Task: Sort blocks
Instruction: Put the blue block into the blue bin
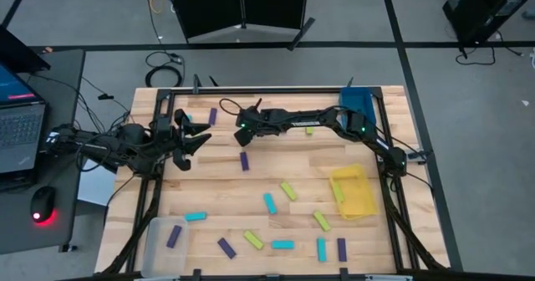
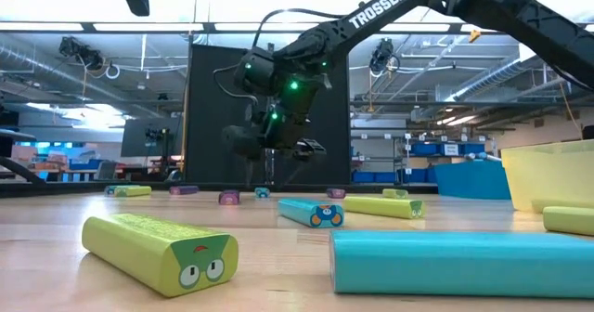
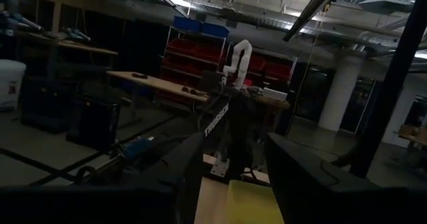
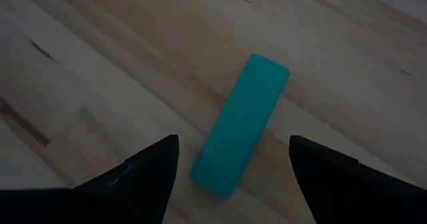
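Purple, cyan and yellow-green blocks lie flat and scattered on the wooden table point(image 1: 209, 189). My right gripper point(image 4: 233, 141) is open and points down over the far half of the table point(image 1: 234, 116), a little left of the middle, raised above the wood point(image 2: 278, 149). A cyan block point(image 4: 240, 124) lies flat under it, between the spread fingers, and nothing touches it. My left gripper point(image 1: 188, 140) is open at the table's left side and held level; its wrist view looks past its fingers point(image 3: 233, 167) at the right arm. A purple block point(image 1: 213, 115) lies between the two grippers.
A clear tray point(image 1: 159, 246) at the near left corner holds one purple block point(image 1: 174, 237). A yellow tray point(image 1: 355, 181) on the right holds a yellow-green block point(image 1: 338, 193). A blue tray point(image 1: 359, 104) sits at the far right. More blocks lie across the near half.
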